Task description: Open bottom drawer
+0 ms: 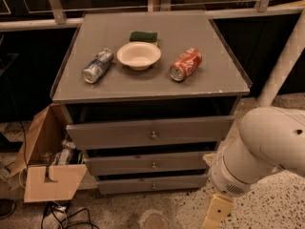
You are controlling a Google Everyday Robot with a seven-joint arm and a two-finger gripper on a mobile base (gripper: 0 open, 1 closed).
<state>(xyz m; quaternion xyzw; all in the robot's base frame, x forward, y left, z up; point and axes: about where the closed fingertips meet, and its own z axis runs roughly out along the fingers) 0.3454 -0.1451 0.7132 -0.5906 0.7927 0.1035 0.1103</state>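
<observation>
Here, the narrow grey bottom drawer (pixel 124 185) with its small round metal knob (pixel 153 186) sits lowest in the grey cabinet (pixel 143 87), front running left-right. The cream gripper (pixel 217 213) hangs right of it, slightly lower; it is fully open.

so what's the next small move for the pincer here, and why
Probably bring the pincer across toward the knob of the bottom drawer. The pincer hangs low, off the front corner of the cabinet and apart from it, while the knob sits untouched at the centre of the lowest front.
</observation>
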